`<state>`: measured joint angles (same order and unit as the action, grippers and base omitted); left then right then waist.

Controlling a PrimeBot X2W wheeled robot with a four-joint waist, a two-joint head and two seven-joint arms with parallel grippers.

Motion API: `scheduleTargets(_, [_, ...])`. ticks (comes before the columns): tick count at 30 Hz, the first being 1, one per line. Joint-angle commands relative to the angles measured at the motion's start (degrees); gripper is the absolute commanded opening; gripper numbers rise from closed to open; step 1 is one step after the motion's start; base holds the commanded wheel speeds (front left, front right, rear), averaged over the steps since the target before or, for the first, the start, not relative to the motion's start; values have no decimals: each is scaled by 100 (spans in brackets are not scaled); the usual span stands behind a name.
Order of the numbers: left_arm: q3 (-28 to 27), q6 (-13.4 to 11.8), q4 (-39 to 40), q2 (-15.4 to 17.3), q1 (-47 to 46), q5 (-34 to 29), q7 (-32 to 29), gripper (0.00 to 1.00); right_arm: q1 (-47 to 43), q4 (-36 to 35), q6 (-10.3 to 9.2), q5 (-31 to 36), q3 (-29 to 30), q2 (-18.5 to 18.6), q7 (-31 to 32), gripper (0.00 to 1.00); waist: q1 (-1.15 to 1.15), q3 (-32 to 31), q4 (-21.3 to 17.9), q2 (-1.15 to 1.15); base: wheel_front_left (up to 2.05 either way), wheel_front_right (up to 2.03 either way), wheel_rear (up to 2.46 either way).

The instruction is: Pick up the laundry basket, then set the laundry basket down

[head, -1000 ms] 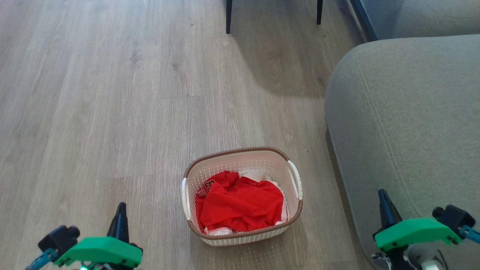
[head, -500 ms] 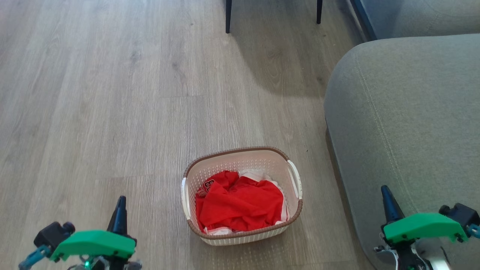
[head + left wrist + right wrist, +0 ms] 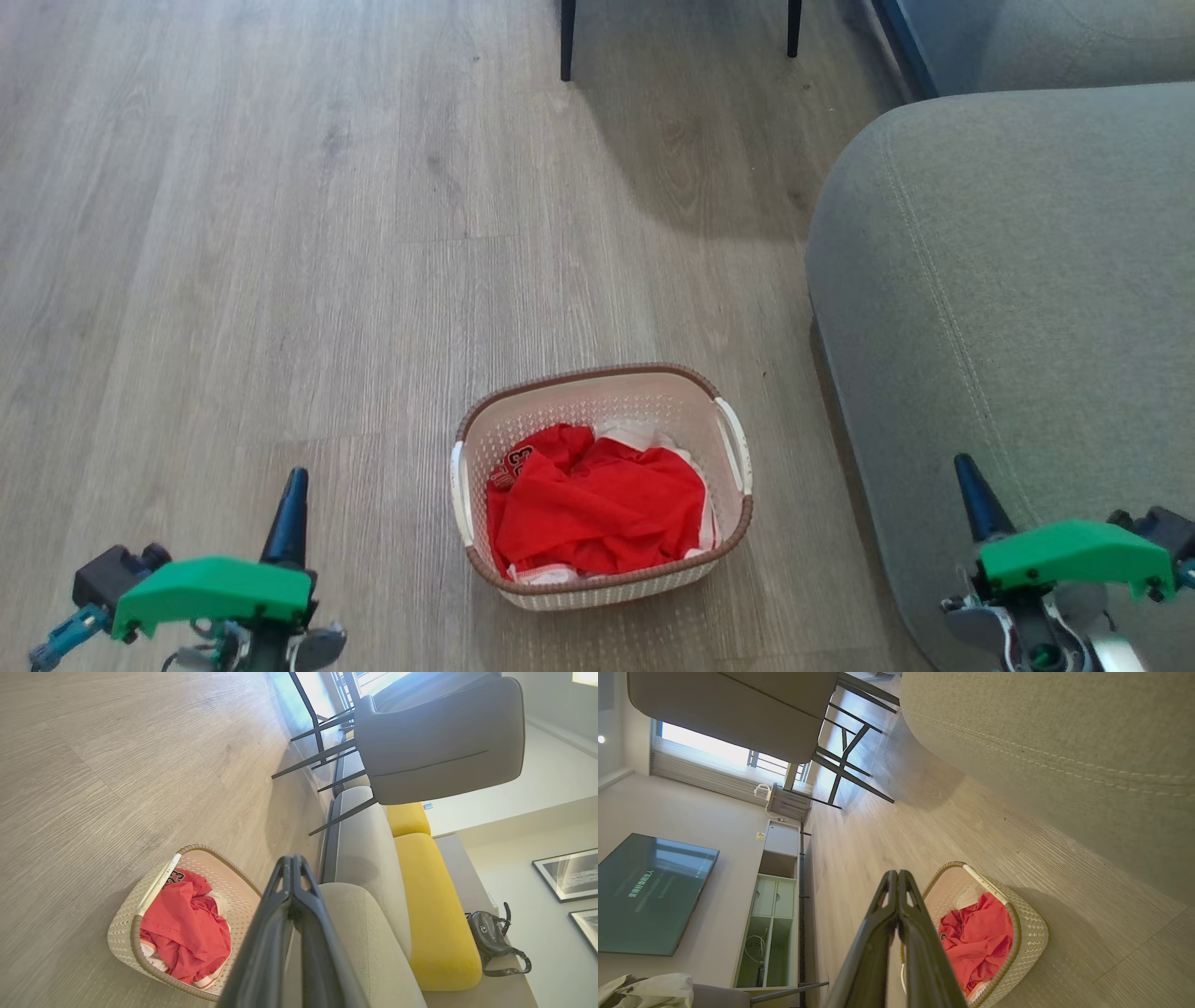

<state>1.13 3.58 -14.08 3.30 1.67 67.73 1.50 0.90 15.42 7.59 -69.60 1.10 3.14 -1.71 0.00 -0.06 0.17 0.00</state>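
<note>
The laundry basket (image 3: 597, 387) stands on the wooden floor, white and perforated with a brown rim and two white side handles, holding red clothing (image 3: 597, 509). My left gripper (image 3: 291, 490) is shut and empty, low at the basket's left, well apart from it. My right gripper (image 3: 966, 474) is shut and empty at the basket's right, in front of the sofa. The left wrist view shows the basket (image 3: 140, 896) left of the closed fingertips (image 3: 290, 861). In the right wrist view the basket (image 3: 1031, 933) lies right of the closed fingertips (image 3: 896, 875).
A grey sofa (image 3: 1018, 308) stands close to the basket's right side. Dark chair legs (image 3: 568, 42) stand on the floor at the far end. Yellow cushions (image 3: 434, 914) and a dark bag (image 3: 495, 940) lie further along the sofa. A TV (image 3: 649, 893) and a cabinet (image 3: 770, 914) line the wall.
Both grippers have moved outward, away from the basket: the left one leftward, the right one rightward. The basket has stayed in place.
</note>
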Motion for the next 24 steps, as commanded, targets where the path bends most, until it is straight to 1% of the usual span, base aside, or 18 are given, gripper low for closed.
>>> scheduleTargets(1, [-202,56,146,83,-334,183,-45,0,303,-181,-7,-189,-32,108,41,0,0,1,-1,0,0,0,0])
scheduleTargets(24, [-445,259,63,77,-599,1632,-423,0,429,-163,-9,-1536,200,110,419,0,0,15,-11,0,0,0,0])
